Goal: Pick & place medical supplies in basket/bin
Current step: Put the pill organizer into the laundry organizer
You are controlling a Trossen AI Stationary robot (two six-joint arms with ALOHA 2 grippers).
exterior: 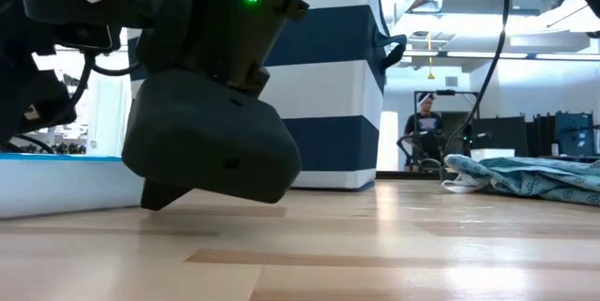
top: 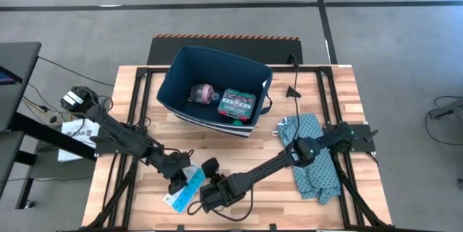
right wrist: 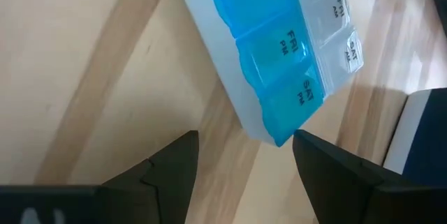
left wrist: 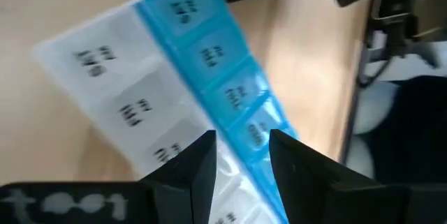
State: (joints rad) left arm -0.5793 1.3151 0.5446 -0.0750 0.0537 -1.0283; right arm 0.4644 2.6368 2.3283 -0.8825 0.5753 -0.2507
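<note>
A light-blue and white pill organizer lies flat on the wooden table near its front edge. My left gripper slants down over it from the left, fingers apart; in the left wrist view the organizer's blue row shows in the gap between them. My right gripper comes from the right and is open, its fingers standing either side of the organizer's "SAT" end without touching it. The dark navy bin stands at the far middle, holding a pink roll and a green-red box. My left gripper points down at the pill organizer's blue row, fingers lying along the organizer's length. The fingertips hide the place where they meet it, so I cannot tell whether they touch it.
A crumpled teal cloth lies on the table's right side. The bin's striped wall rises behind the grippers in the low view. A person stands in the room beyond. Bare wood lies between the organizer and the bin.
</note>
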